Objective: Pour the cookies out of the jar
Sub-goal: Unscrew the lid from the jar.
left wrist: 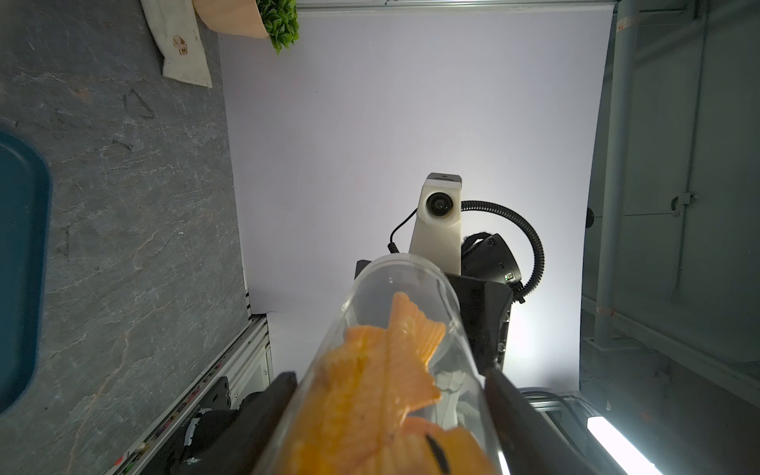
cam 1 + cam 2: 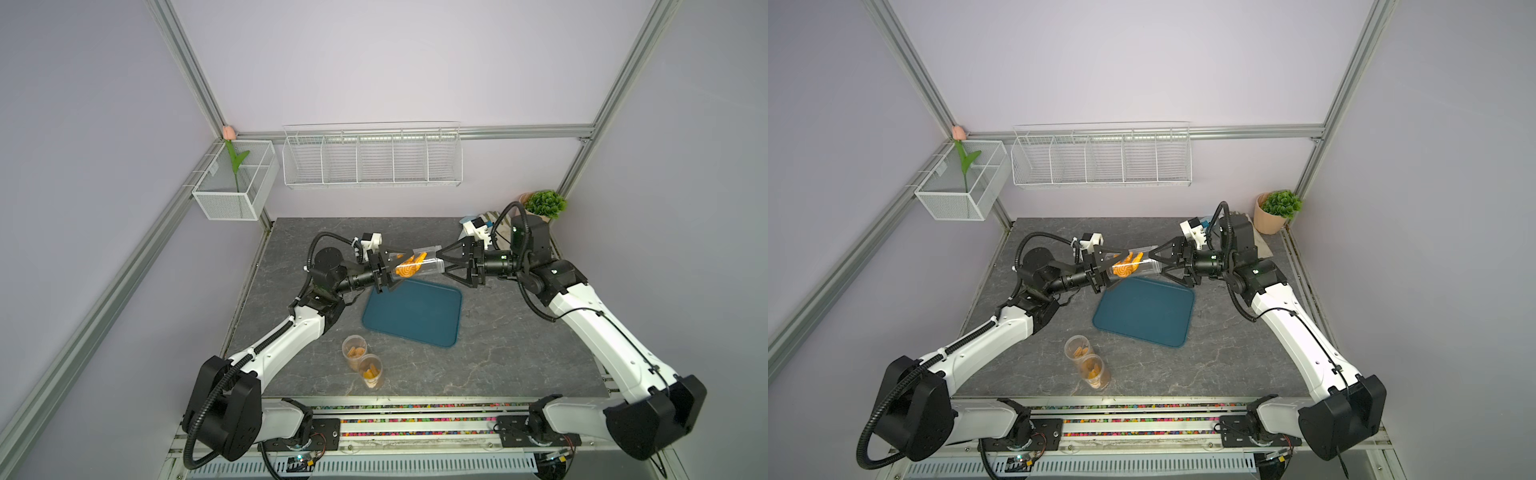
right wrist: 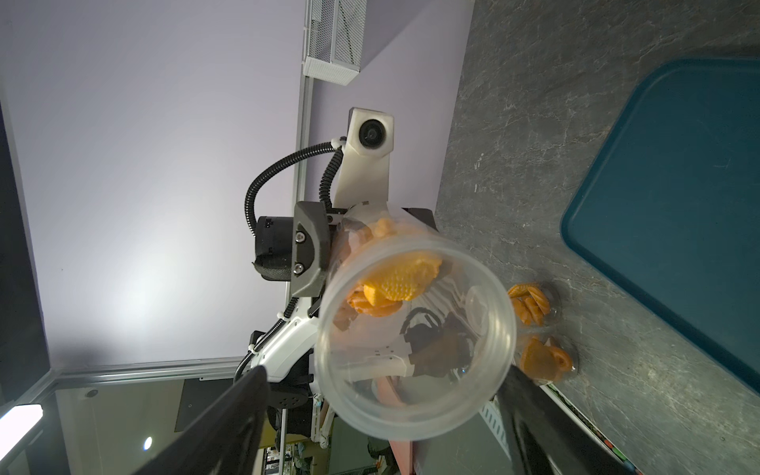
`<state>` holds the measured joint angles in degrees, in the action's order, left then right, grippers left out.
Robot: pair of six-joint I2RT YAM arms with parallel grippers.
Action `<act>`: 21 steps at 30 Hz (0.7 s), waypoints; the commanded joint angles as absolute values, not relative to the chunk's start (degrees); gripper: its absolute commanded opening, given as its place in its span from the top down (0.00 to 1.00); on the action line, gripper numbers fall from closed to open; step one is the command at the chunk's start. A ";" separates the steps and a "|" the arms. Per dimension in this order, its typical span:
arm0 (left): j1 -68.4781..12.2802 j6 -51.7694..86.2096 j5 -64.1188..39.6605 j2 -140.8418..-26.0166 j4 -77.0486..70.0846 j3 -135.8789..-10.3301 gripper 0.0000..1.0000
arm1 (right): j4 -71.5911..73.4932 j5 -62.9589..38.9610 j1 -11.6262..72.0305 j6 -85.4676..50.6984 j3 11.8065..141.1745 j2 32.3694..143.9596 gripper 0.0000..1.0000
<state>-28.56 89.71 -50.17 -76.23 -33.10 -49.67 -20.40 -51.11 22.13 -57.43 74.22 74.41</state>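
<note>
Both arms reach inward, wrists level, facing each other. The left claw (image 2: 404, 268) clamps the clear plastic jar (image 2: 424, 264) sideways over the teal rectangular tray's (image 2: 415, 320) far edge, with the orange cookies (image 2: 409, 266) inside. The right claw (image 2: 443, 262) is spread wide around the jar's end.

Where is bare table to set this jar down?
Free: the slate right of the tray, up to the right arm, and the front strip right of the two filled cups. The tray is bare. Crowded: the cups at the tray's near-left corner, and the far-right corner with plant pot and cloth.
</note>
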 commanded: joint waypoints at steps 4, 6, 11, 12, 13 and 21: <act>-28.83 88.75 -52.58 -74.37 -32.33 -49.37 0.29 | -20.66 -54.40 21.14 -59.01 75.30 72.37 0.12; -28.86 87.75 -52.84 -74.02 -30.56 -49.56 0.29 | -20.31 -54.69 21.13 -59.09 75.43 72.41 0.12; -28.87 87.54 -53.92 -74.00 -30.11 -50.26 0.29 | -18.56 -56.56 20.85 -59.84 75.63 73.85 0.10; -28.83 87.45 -54.12 -74.09 -29.91 -50.41 0.29 | -18.22 -57.07 20.92 -60.08 75.59 74.23 0.10; -28.83 87.44 -54.21 -74.09 -29.97 -50.52 0.29 | -17.96 -57.41 20.91 -60.27 75.50 74.52 0.09; -28.83 87.36 -54.68 -74.71 -30.24 -51.38 0.29 | -23.87 -56.59 20.61 -55.62 75.19 75.34 0.08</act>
